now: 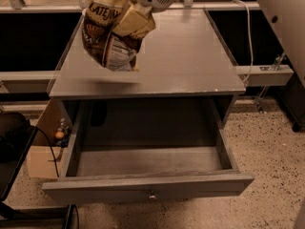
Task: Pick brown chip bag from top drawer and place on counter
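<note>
The brown chip bag [107,35], crinkled dark brown foil with a cream top and dark lettering, hangs above the left part of the counter [190,61]. My gripper [135,19] is shut on the bag's upper right side, its fingers hidden behind the folded cream-coloured top. The bag casts a shadow on the counter below it and does not touch the surface. The top drawer [147,187] is pulled fully out toward the camera, with a small metal knob [152,196] at the centre of its front panel. No object shows in its tray.
A white cable [248,27] runs down behind the counter's right side to a shelf ledge [264,73]. A cardboard box [43,156] with small items and a dark object [14,137] sit on the floor at left. Speckled floor lies at right.
</note>
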